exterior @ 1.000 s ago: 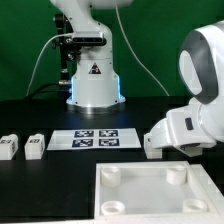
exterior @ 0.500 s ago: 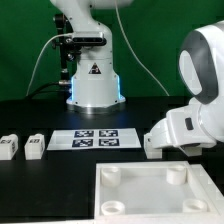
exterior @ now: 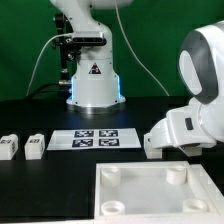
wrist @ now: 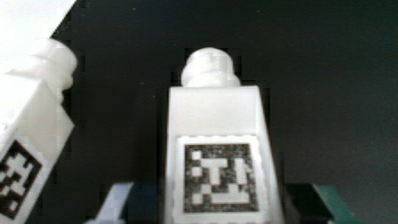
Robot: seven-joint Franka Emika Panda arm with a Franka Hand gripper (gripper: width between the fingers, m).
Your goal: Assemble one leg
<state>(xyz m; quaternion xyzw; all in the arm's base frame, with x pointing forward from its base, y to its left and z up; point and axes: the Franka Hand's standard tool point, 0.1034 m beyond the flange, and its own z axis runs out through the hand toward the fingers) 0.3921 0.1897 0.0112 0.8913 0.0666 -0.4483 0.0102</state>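
Filling the exterior view's right side, the arm's white housing (exterior: 196,95) hangs low over the black table (exterior: 30,115) and hides the gripper, so from here I cannot tell how the fingers stand; the white panel (exterior: 150,195) with round corner sockets lies nearest the camera, its far edge just under the housing; the marker board (exterior: 95,138) lies flat in the middle, apart from the panel's edge; the outer post (exterior: 8,148) and the inner post (exterior: 35,146), both small and white, sit side by side near the exterior view's left edge, well apart from the arm; bare table runs between them and the robot base (exterior: 92,85); against the pictures of a second and half a second ago, nothing has shifted, arm and parts alike.

In the wrist view the leg (wrist: 217,120) lies on the dark table, tag face up, its rounded peg end pointing away from the camera; the gripper (wrist: 222,205) straddles its near end, a dark finger (wrist: 128,200) on either side; whether the pads press on it or stand just clear I cannot tell; a second leg (wrist: 36,120) lies just beside it, a dark strip of table between the two.
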